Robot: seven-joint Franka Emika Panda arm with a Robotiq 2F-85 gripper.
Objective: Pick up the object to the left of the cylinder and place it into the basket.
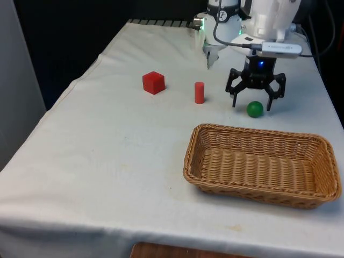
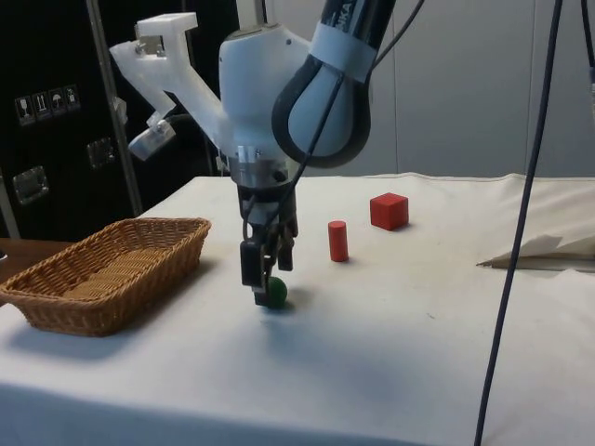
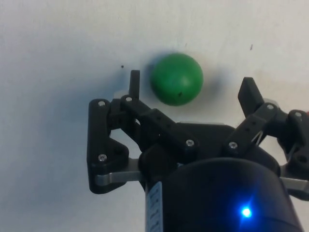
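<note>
Hovering wide open, the gripper is straddling the green ball at the front view's right, so closing comes next, though the red cube is sitting left of the cylinder.

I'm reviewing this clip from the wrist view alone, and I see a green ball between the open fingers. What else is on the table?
Observer: A red cylinder stands upright to the front view's left of the green ball, apart from it.
Operator: Anything beyond the cylinder?
Observer: A red cube sits further to the front view's left, apart from the cylinder.
Operator: And where is the basket?
Observer: The wicker basket has nothing in it. It lies nearer the front camera than the gripper, which is low over the cloth at the ball.
</note>
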